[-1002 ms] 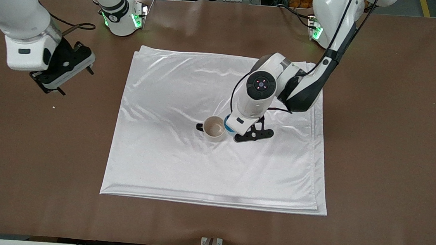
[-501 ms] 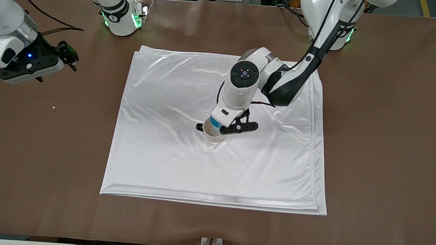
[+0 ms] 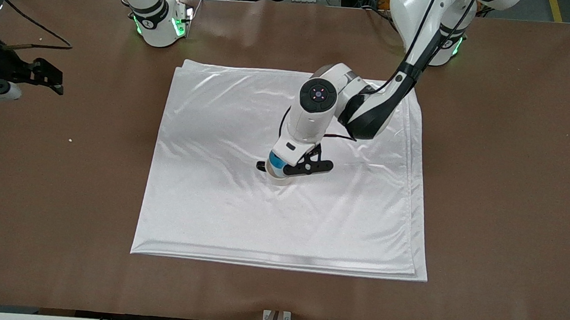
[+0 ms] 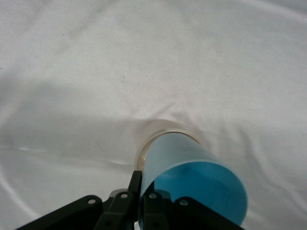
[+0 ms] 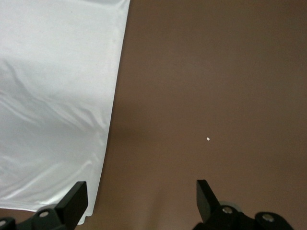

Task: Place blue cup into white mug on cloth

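Over bare table at the right arm's end, right gripper (image 3: 42, 76) moves away, jaws wide apart, empty. Mid-cloth (image 3: 219, 216), left gripper (image 3: 284, 166) is clamped on blue cup (image 3: 277, 163), tilted, its base entering white mug (image 3: 277, 179). Risk: tilted cup catches the rim and tips the mug.

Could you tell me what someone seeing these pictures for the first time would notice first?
The eye goes first to the left gripper, shut on the blue cup and holding it right over the white mug near the middle of the cloth. Next comes that big shiny cloth itself, covering the centre of the brown table. The right gripper is moving away, open, above bare table at the right arm's end.
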`<state>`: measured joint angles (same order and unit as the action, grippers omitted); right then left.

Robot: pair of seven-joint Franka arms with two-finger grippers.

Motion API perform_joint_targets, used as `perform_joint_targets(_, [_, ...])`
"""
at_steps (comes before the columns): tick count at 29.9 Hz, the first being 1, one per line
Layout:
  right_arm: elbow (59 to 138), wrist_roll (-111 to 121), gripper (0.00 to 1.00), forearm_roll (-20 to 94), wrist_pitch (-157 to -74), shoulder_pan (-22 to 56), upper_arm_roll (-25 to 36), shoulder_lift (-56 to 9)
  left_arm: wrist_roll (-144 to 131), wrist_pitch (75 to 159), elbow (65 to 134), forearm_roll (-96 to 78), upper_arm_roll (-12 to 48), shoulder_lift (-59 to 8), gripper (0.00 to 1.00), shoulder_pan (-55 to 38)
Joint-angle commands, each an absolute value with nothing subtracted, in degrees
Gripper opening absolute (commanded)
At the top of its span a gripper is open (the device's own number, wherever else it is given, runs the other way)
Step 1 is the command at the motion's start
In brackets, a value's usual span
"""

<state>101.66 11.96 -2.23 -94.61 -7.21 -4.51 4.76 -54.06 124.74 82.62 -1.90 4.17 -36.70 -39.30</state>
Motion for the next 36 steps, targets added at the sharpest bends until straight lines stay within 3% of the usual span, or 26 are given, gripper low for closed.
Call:
perform_joint_targets(1, [100.5, 6.1, 1.0, -1.4, -94.5, -9.1, -5.2, 5.2, -54.8, 126.2, 81.4, -3.2, 3.6, -38.4, 0.0, -40.4])
perform_joint_targets(32, [95.1, 2.1, 1.0, -0.7, -94.7, -8.6, -5.6, 1.6, -53.6, 129.6, 81.6, -3.0, 3.5, -44.1, 0.0, -40.7])
perform_joint_targets(33, [95.1, 1.3, 1.0, -0.7, -94.7, -8.5, -5.6, 1.6, -53.6, 129.9, 81.6, -3.0, 3.5, -44.1, 0.01, -40.7])
perform_joint_targets(36, [95.1, -0.3, 1.0, -0.7, -94.6, -8.4, -5.6, 1.6, -53.5, 130.1, 81.6, -3.1, 3.5, -44.3, 0.27, -40.7])
